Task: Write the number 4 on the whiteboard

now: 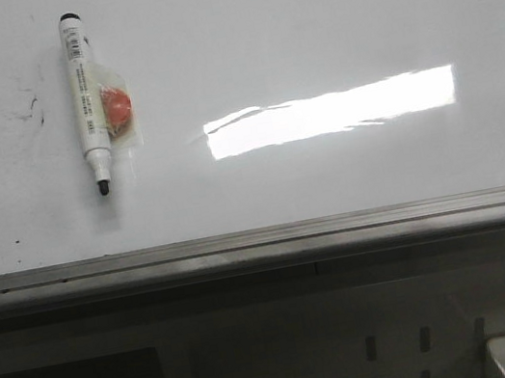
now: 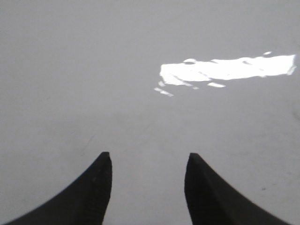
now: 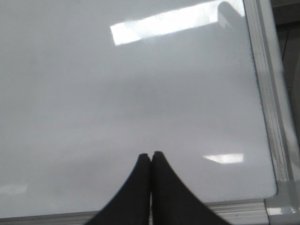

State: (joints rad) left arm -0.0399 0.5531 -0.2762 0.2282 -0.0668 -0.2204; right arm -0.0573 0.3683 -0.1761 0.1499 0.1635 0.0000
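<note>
My left fingers point(image 2: 148, 161) stand spread wide apart with nothing between them, only bare whiteboard point(image 2: 93, 70) ahead of and under the tips. A bright light reflection point(image 2: 225, 70) lies on the board ahead of them and off to one side.

My right fingers point(image 3: 150, 157) are pressed together tip to tip and hold nothing. They hang over a corner of the board; the grey metal edge strip point(image 3: 267, 93) runs along one side of them and turns just behind the tips.

In the front view none of my fingers show. The whiteboard point(image 1: 302, 24) fills the upper part, and a white marker point(image 1: 84, 101) with a black tip lies on it, uncapped tip toward the near edge. An orange round magnet point(image 1: 118, 107) under a clear wrap touches the marker's barrel. Faint black smudges point(image 1: 23, 107) lie just beyond the marker on the far side from the magnet. No drawn 4 shows on the board in any view. The marker is well apart from both sets of fingers, as neither wrist view catches it.
</note>
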